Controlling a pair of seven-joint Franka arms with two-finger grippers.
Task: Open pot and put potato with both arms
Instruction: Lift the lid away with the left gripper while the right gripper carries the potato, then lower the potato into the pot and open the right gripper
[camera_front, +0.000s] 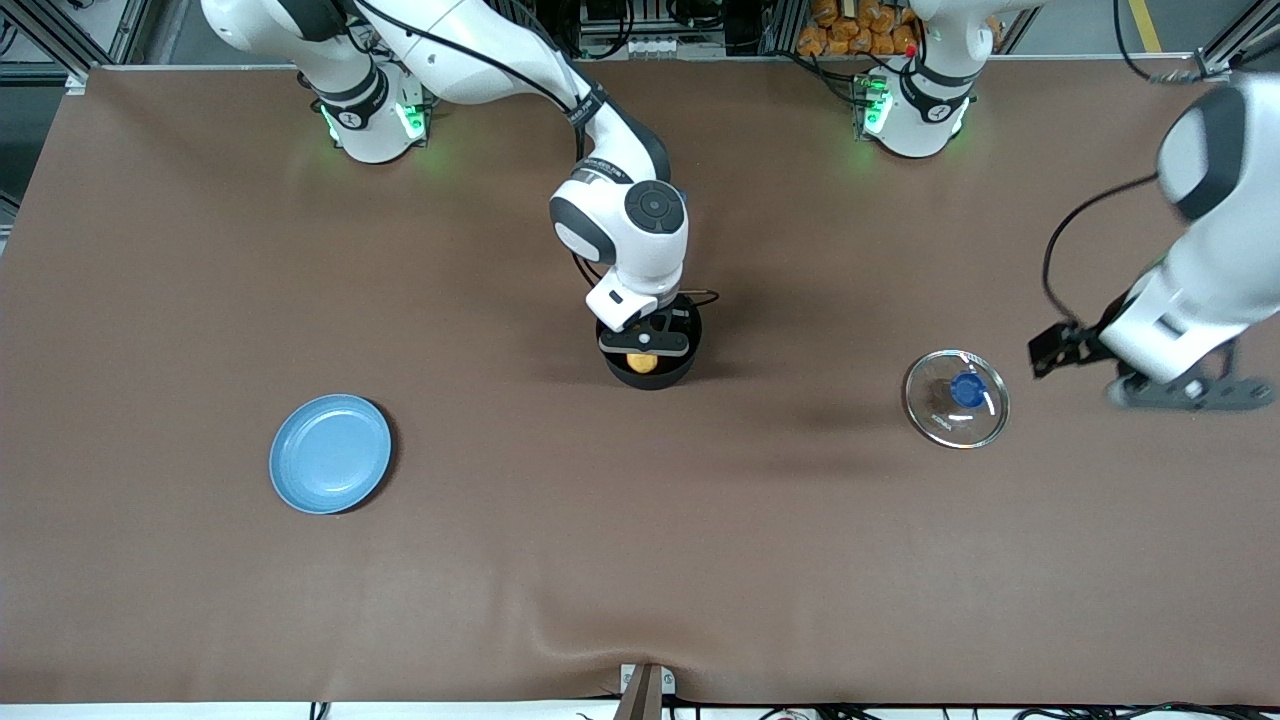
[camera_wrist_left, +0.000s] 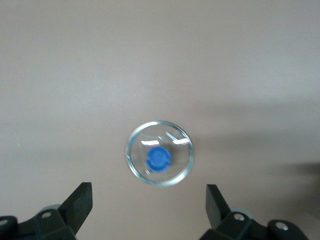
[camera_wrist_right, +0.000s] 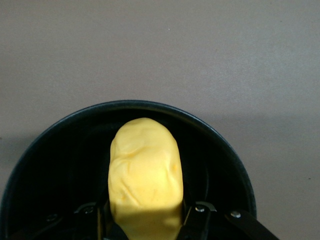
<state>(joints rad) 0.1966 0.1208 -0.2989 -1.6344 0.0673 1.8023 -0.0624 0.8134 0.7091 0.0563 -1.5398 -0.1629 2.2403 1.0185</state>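
Observation:
The black pot (camera_front: 652, 376) stands near the table's middle with its lid off; its blue handle is hidden under the right arm. My right gripper (camera_front: 643, 346) is over the pot's mouth, opening around the yellow potato (camera_front: 641, 363). In the right wrist view the potato (camera_wrist_right: 145, 170) sits between my right gripper's (camera_wrist_right: 146, 221) fingers, inside the pot's rim (camera_wrist_right: 150, 104). The glass lid (camera_front: 957, 398) with its blue knob lies on the table toward the left arm's end. My left gripper (camera_front: 1190, 393) is open and empty, in the air beside the lid (camera_wrist_left: 159, 159); its fingers (camera_wrist_left: 80, 202) stand wide apart.
A flat light-blue plate (camera_front: 330, 453) lies toward the right arm's end, nearer the front camera than the pot. The brown cloth (camera_front: 640, 560) covers the whole table. The arm bases stand along the table's back edge.

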